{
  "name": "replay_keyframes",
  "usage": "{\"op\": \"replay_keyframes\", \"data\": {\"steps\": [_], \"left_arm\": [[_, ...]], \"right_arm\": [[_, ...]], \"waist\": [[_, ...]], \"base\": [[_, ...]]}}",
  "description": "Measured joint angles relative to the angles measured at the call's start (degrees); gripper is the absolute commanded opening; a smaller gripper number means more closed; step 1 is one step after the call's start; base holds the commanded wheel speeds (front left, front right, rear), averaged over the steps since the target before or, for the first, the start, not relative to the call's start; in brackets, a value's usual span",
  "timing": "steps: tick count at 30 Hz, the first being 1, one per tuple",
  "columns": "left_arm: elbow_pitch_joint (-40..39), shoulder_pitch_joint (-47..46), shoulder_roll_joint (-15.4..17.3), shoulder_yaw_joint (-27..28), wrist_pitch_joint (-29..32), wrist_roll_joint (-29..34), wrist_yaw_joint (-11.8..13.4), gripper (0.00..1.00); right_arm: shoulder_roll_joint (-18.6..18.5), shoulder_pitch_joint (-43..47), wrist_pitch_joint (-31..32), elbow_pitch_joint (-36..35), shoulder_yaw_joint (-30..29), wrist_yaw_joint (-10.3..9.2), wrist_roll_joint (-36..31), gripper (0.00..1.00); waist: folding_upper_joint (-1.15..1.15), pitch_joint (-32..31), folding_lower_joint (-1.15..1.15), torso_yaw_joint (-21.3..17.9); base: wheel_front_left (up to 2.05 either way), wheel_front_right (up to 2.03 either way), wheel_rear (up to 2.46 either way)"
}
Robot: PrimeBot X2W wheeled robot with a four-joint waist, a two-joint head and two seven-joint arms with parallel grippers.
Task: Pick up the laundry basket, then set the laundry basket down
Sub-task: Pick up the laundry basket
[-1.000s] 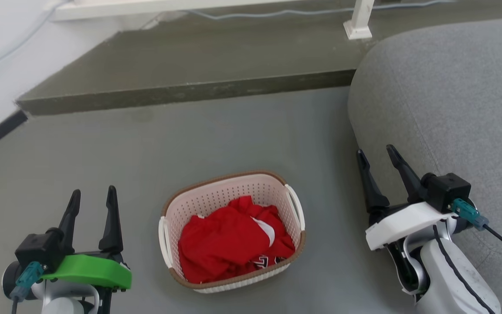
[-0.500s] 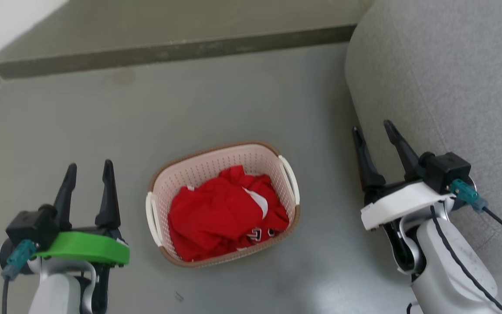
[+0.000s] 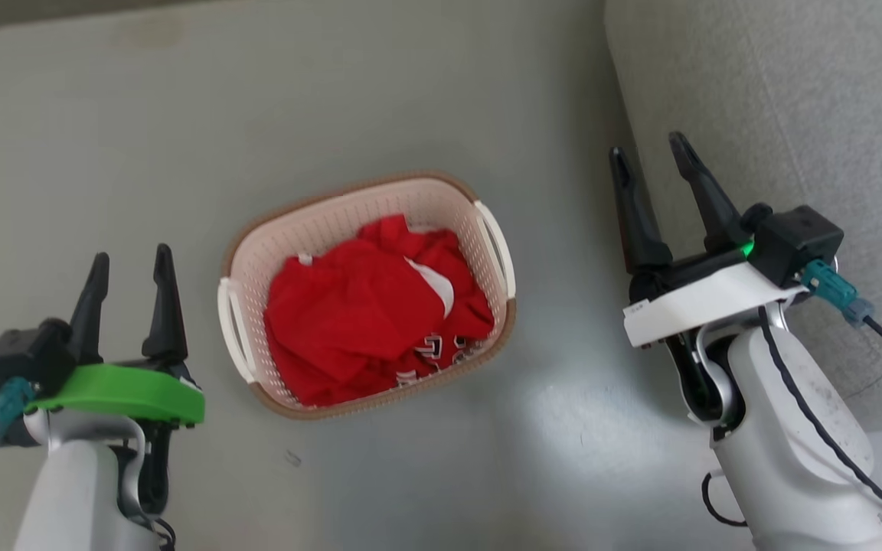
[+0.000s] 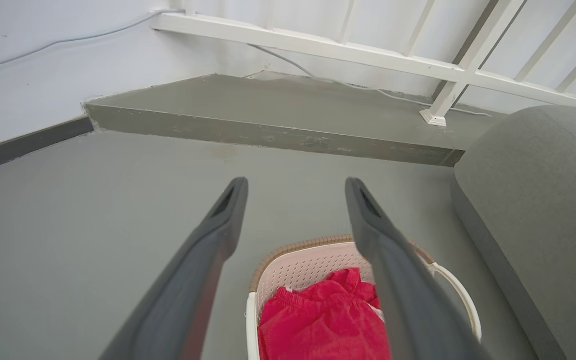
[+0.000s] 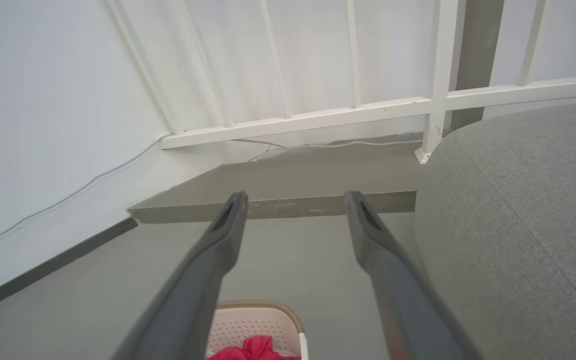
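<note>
The left gripper [image 3: 132,254] wears two long black tapered fingers on a bright green plastic plate [image 3: 115,390]. The right gripper [image 3: 646,145] has a white plate [image 3: 697,302], a teal connector [image 3: 831,283] and a pale grey forearm [image 3: 762,444].

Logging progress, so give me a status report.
Left gripper open, empty. Right gripper open, empty. Laundry basket on floor between them, untouched. Sofa beside right gripper.

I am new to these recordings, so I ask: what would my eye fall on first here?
The bright red clothing heaped inside the cream laundry basket, on the grey floor at the middle of the head view. The left gripper and the right gripper flank it, both open and empty; a grey sofa stands at the right.
</note>
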Motion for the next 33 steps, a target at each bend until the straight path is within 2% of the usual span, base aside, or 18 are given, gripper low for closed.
{"op": "replay_keyframes", "data": {"steps": [12,19,33], "left_arm": [[8.72,-5.61,1.65,2.7,4.3,-3.58,-0.24,1.0],[15.73,-8.4,2.82,2.76,9.13,-5.31,-0.24,1.0],[25.3,-16.28,5.1,2.86,13.77,-6.44,-0.4,1.0]], "right_arm": [[0.02,-4.15,0.0,-0.82,2.21,0.08,1.44,1.0],[0.01,-6.08,0.0,-1.57,3.67,-0.2,3.04,1.0],[0.02,-9.66,0.0,-2.85,6.35,-1.8,4.91,1.0]], "waist": [[0.0,8.54,0.0,-1.84],[0.0,12.63,0.0,-3.35],[0.0,19.59,0.0,-6.19]], "base": [[0.0,0.0,0.0],[0.0,0.0,0.0],[0.0,0.0,0.0]]}}
